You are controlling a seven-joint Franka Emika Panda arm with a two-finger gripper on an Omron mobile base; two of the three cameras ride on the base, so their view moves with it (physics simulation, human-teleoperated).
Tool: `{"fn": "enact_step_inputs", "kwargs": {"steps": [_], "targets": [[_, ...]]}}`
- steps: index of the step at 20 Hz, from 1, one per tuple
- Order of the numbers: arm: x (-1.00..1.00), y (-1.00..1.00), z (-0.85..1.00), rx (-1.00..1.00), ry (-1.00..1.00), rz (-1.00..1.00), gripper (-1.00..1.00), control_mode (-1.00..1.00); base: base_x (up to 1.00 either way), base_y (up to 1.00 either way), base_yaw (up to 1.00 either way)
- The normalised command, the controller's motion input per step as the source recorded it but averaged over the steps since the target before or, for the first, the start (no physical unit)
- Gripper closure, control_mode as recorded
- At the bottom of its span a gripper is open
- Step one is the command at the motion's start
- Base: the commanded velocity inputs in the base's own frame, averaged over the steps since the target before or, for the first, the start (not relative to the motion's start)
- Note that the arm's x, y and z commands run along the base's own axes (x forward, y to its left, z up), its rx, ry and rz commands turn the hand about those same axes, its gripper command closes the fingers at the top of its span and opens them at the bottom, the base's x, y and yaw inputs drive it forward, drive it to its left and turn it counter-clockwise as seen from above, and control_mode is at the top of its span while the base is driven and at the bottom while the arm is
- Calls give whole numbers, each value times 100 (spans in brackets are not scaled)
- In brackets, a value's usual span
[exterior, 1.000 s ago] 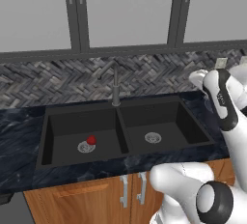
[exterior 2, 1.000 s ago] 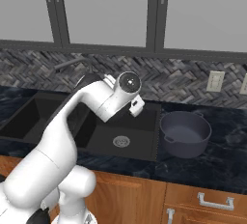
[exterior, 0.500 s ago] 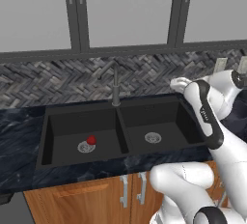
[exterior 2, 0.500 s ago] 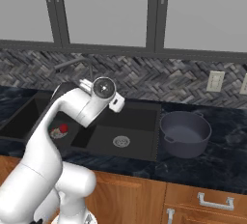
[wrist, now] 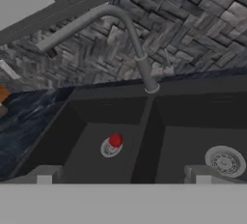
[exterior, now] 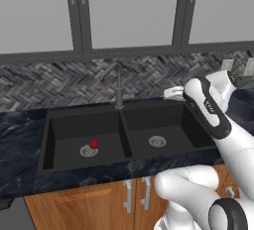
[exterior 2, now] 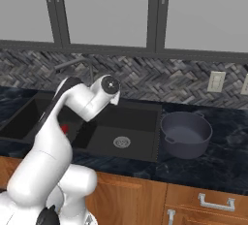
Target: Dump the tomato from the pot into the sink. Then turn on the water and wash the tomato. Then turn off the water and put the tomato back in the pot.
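Small glossy red tomato (exterior: 94, 144) sits in the left basin of the matte black double-basin sink (exterior: 126, 112), touching the round silver drain ring (exterior: 88, 150); same spot as a second ago, so it hasn't rolled. In the hand view the tomato (wrist: 115, 139) is on that drain, left of the centre divider. Dump step looks done.

Dark navy round pot (exterior 2: 186, 134) stands upright on the dark marbled counter (exterior 2: 227, 161) just right of the sink, apparently empty, unchanged over the last second.

What changed: the white arm swung. A second ago the hand was up near the right end of the counter by the pot; now the gripper (exterior: 173, 93) is over the back edge of the right basin, moved toward the grey gooseneck faucet (exterior: 119, 87). Base cameras didn't shift, so it's the arm moving, not the base.

Gripper: fingers wide apart, nothing between them; the pale tips (wrist: 44, 175) at the bottom of the hand view are spread and empty.

Meaning: likely heading for the faucet to turn the water on. No water stream visible. Faucet spout (wrist: 87, 20) in the hand view points out to the left. Can't make out the faucet handle clearly; the gripper isn't touching the faucet yet.
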Motion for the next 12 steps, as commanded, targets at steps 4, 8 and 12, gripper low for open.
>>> {"fn": "enact_step_inputs", "kwargs": {"steps": [4,8,12], "targets": [[21,21,0,-12,-3,39,-100,-100,0,0,0],[2,46,0,-16,-23,6,-100,-100,0,0,0],[0,53,-8,-16,-30,-13,-100,-100,0,0,0]]}}
